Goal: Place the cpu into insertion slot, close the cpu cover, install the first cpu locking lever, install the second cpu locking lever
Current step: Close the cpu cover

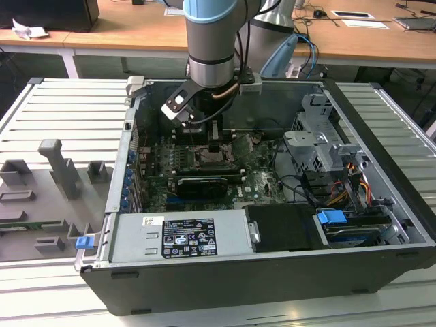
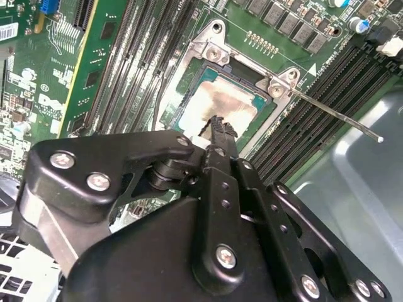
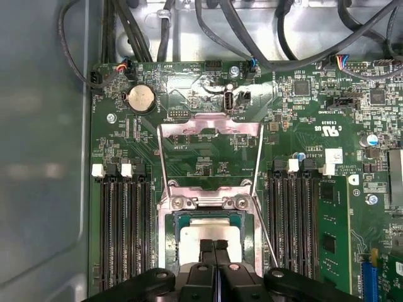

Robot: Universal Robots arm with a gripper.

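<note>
**Tool tips pinched narrow over the cpu, which lies in the insertion slot.**

In both wrist views the tool (image 3: 215, 242) (image 2: 217, 121) has its fingers pressed together with nothing between them, and the tips are right at the silvery top of the cpu (image 3: 211, 228) (image 2: 221, 99). The cpu lies flat inside the insertion slot (image 3: 177, 219), with a thin dark margin at its edges. Memory slots (image 3: 123, 233) crowd close on both sides. A locking lever (image 2: 334, 113) juts free across them. Beyond the slot, the cpu cover (image 3: 182, 128) is swung open over the green board. In the upper middle of the exterior view, the tool (image 1: 213, 146) hangs inside the open computer case (image 1: 204, 286), with the walls well apart. The case sits on the slatted surface (image 1: 61, 122).
</note>
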